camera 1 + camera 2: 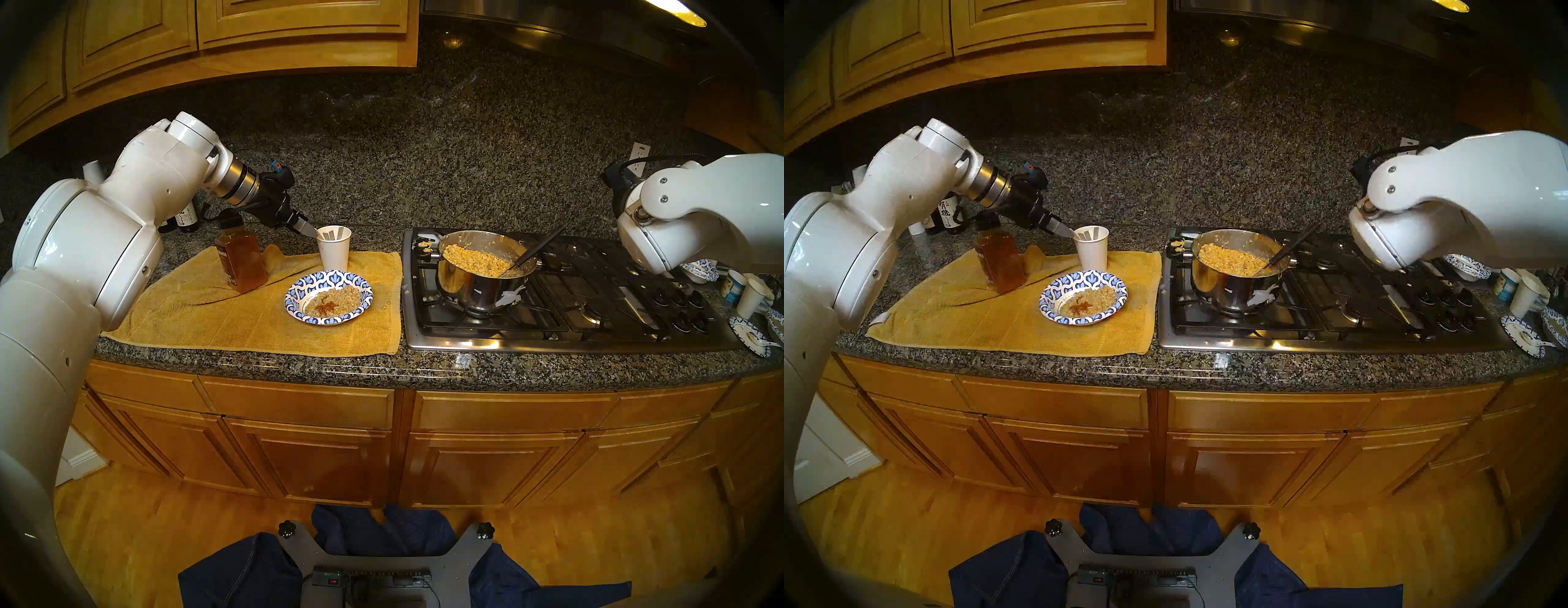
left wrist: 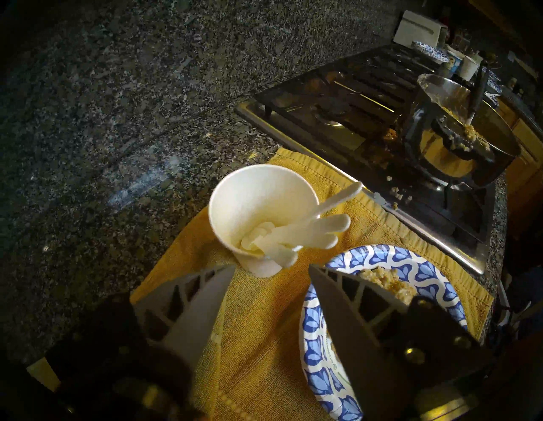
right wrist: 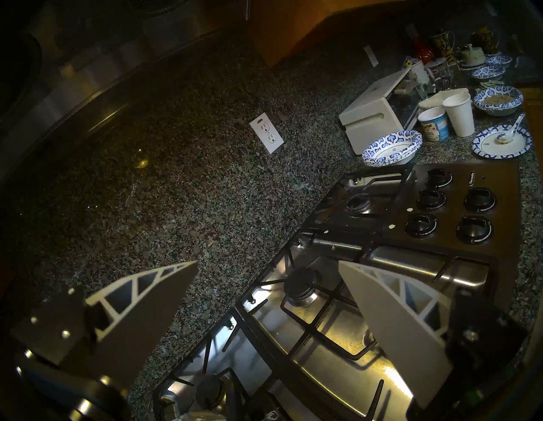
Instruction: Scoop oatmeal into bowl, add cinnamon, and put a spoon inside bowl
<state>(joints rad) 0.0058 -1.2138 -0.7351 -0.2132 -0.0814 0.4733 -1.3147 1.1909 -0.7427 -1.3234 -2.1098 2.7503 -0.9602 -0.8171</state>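
Note:
The blue-and-white bowl (image 1: 331,278) sits on a yellow towel and holds oatmeal (image 1: 339,297) with a patch of cinnamon powder (image 1: 324,305). The cinnamon jar (image 1: 242,259) stands upright to the bowl's left. Several white plastic spoons (image 2: 308,232) stand in a white paper cup (image 1: 334,250) behind the bowl. My left gripper (image 1: 309,229) is open and empty, its tips just left of the cup's rim; in the left wrist view (image 2: 273,266) the cup sits ahead of the fingers. My right gripper (image 3: 268,261) is open and empty above the stove.
A steel pot (image 1: 466,293) of oatmeal with a black-handled serving spoon (image 1: 536,248) stands on the gas stove (image 1: 572,314). Dark bottles (image 1: 186,216) stand behind my left arm. Stacked bowls (image 3: 390,147), cups and a toaster oven (image 3: 379,114) crowd the counter at the right.

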